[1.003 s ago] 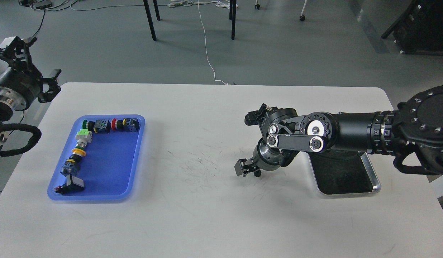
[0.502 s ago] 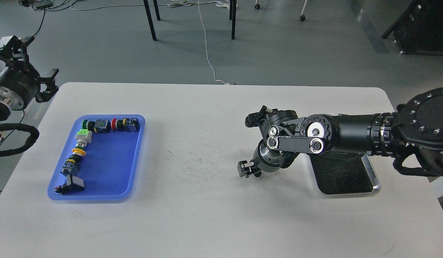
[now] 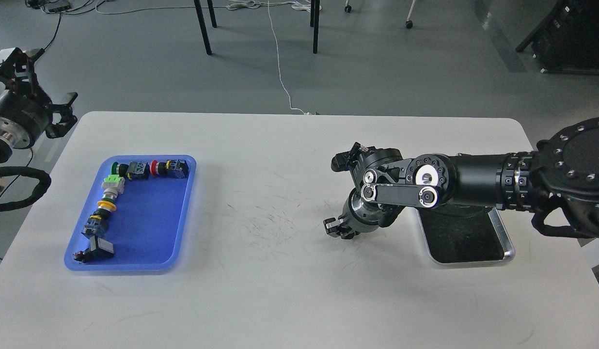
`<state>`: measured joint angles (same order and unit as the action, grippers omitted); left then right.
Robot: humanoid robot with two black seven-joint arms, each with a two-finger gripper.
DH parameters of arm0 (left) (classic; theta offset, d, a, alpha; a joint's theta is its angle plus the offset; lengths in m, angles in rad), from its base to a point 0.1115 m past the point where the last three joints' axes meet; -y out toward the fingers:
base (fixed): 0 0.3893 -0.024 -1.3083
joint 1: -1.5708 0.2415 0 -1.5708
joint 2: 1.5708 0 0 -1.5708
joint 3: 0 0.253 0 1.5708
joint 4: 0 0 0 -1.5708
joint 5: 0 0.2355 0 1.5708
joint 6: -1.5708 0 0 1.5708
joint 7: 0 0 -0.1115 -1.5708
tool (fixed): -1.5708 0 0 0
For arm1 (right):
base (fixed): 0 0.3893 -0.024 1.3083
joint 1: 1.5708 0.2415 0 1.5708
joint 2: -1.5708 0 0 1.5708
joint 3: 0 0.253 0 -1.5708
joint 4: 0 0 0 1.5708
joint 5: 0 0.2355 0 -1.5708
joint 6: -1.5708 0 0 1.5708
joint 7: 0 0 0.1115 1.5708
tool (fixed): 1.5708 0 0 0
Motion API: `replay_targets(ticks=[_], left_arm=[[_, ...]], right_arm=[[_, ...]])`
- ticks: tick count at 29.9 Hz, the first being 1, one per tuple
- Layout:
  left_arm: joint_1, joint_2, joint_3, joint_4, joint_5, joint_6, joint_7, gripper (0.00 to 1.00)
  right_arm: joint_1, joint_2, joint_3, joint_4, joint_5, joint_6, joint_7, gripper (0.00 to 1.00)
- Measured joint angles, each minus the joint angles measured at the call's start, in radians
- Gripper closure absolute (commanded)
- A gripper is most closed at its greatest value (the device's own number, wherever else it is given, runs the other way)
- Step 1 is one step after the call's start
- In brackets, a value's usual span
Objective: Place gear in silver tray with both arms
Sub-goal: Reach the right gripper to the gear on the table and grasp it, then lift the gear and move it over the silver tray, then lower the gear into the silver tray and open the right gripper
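Note:
The silver tray lies on the right side of the white table, its dark floor partly hidden under my right arm. Nothing shows on the part of its floor that I can see. My right gripper points down and left, just above the tabletop to the left of the silver tray. It is small and dark, and its fingers cannot be told apart. My left gripper hangs beyond the table's far left corner, claws spread and empty. Several small button and switch parts lie in an L-shaped row in a blue plastic tray on the left.
The table has scuff marks at its middle. Black cables loop by my left arm at the left edge. Chair legs and a white cable are on the floor behind the table.
My right gripper has drawn slightly right, closer under its wrist. My left gripper has hardly moved.

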<state>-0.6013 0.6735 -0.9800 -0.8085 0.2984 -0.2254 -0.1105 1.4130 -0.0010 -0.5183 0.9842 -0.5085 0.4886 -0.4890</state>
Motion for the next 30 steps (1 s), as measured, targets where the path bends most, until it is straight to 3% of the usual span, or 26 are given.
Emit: replay_targets(ticks=[8, 16, 21, 27, 30], left_arm=[[0.0, 0.002, 0.0, 0.002, 0.0, 0.001, 0.0, 0.02], [-0.008, 0.006, -0.009, 0.02, 0.001, 0.007, 0.0, 0.02], [-0.009, 0.014, -0.008, 0.024, 0.0, 0.008, 0.0, 0.02], [-0.009, 0.016, -0.002, 0.026, -0.001, 0.008, 0.0, 0.02], [-0.005, 0.017, 0.0, 0.026, -0.001, 0.008, -0.001, 0.02]], right_arm=[[0.019, 0.001, 0.018, 0.003, 0.006, 0.0, 0.001, 0.89], [0.12, -0.019, 0.169, 0.055, 0.012, 0.0, 0.004, 0.89], [0.159, -0.236, 0.22, 0.19, 0.007, 0.0, 0.004, 0.89], [0.138, -0.577, 0.218, 0.387, -0.034, 0.0, 0.004, 0.88], [0.094, -0.676, 0.215, 0.452, -0.088, 0.0, 0.006, 0.88]])
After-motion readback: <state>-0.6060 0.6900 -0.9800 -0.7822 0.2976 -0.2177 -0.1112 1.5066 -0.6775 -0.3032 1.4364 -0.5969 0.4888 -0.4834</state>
